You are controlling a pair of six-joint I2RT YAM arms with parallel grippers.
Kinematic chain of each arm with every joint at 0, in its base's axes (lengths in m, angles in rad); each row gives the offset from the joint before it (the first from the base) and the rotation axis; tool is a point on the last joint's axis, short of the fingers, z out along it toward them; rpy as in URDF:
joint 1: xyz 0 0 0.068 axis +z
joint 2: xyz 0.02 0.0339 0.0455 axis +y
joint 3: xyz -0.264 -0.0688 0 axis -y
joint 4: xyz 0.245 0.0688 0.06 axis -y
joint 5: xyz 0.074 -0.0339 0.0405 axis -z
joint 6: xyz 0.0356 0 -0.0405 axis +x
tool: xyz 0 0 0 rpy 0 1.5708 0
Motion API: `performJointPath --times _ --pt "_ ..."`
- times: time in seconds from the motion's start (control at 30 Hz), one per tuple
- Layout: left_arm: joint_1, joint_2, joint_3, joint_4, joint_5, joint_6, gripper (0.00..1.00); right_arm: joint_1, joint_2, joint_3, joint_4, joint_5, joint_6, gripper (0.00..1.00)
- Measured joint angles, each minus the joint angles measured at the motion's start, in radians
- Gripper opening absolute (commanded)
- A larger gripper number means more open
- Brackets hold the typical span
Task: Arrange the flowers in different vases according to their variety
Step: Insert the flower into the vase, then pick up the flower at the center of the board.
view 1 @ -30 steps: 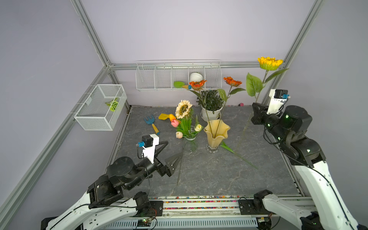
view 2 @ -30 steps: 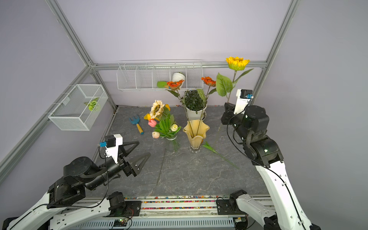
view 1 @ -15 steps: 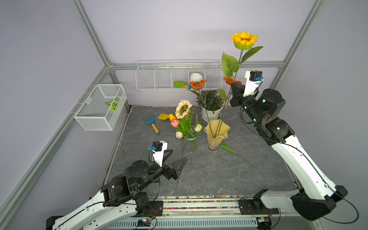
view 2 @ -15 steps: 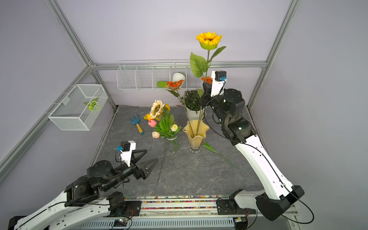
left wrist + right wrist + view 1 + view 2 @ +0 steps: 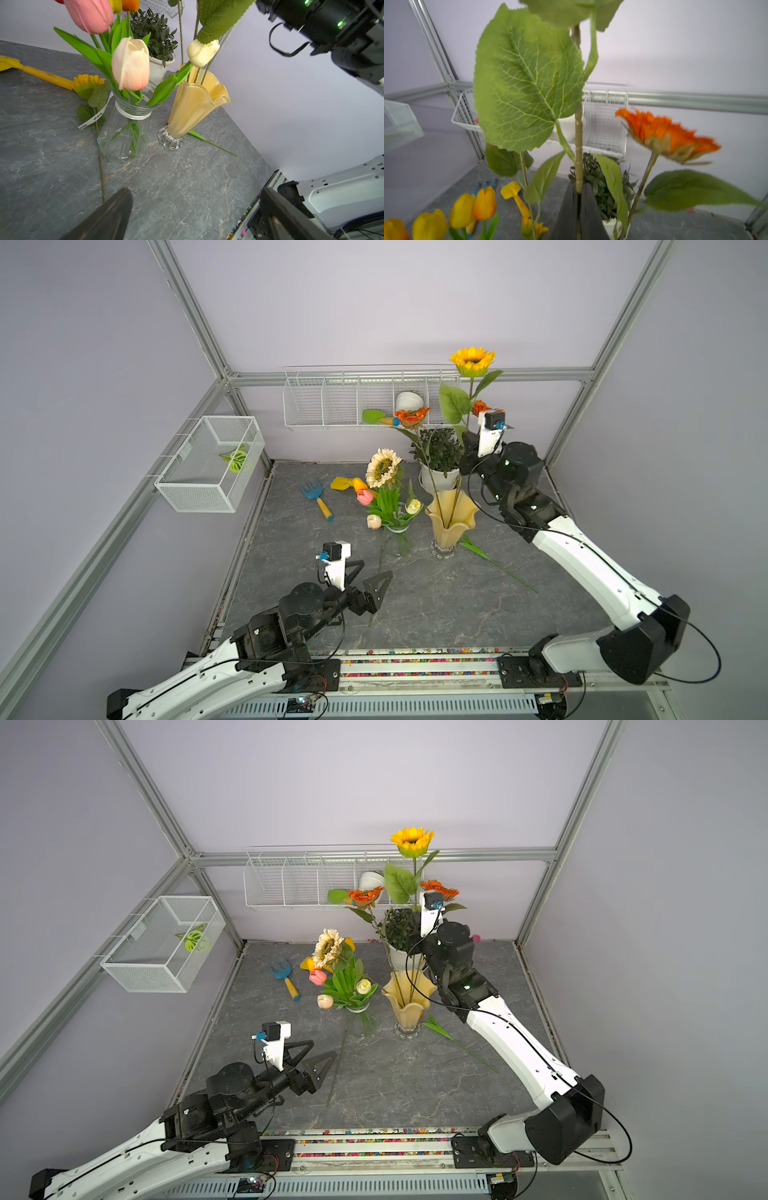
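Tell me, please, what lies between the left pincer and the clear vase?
A thin flower stem on the table, clearest in the left wrist view.

You get soft, even light in both top views: the lilac walls (image 5: 374,302) read bright and flat, and shadows on the grey bench (image 5: 436,614) are faint. There is no hard glare. Your left wrist view is sharp on the clear vase (image 5: 124,133) and the pale-yellow vase (image 5: 193,108), which carries small highlights, while the fingers (image 5: 108,216) of the left hand (image 5: 196,192) are dark and out of focus. Your right wrist view is smeared: the orange bloom (image 5: 670,137) and yellow tulips (image 5: 473,207) blur, while the big green leaf (image 5: 527,83) stays fairly crisp.
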Motion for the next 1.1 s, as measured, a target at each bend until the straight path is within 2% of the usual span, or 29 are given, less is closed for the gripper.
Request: performJointPath --times 0.1,0.17,0.23,0.33,0.53,0.83,1.0,1.1 --pt "0.0 0.01 0.0 -0.014 -0.011 -0.024 1.0 0.0 0.0 -0.075 0.002 0.005 0.01 0.37" --pt "0.0 0.023 0.004 -0.032 -0.018 -0.037 1.0 0.0 -0.006 -0.106 0.0 0.007 0.017 0.49" --pt "0.0 0.038 0.011 -0.054 -0.024 -0.05 1.0 0.0 -0.016 -0.125 -0.009 0.007 0.028 0.58" --pt "0.0 0.05 0.02 -0.076 -0.029 -0.071 1.0 0.001 -0.05 -0.142 -0.026 0.005 0.043 0.65" --pt "0.0 0.05 0.038 -0.129 -0.047 -0.124 1.0 0.003 -0.171 -0.181 -0.09 -0.01 0.052 0.69" --pt "0.0 0.057 0.057 -0.249 -0.024 -0.222 1.0 0.02 -0.386 -0.214 -0.352 -0.061 0.052 0.69" --pt "0.0 0.119 0.063 -0.336 0.022 -0.288 1.0 0.021 -0.519 -0.328 -0.482 -0.073 0.062 0.67" --pt "0.0 0.186 0.064 -0.38 0.045 -0.321 0.96 0.021 -0.555 -0.365 -0.547 -0.082 0.072 0.66"
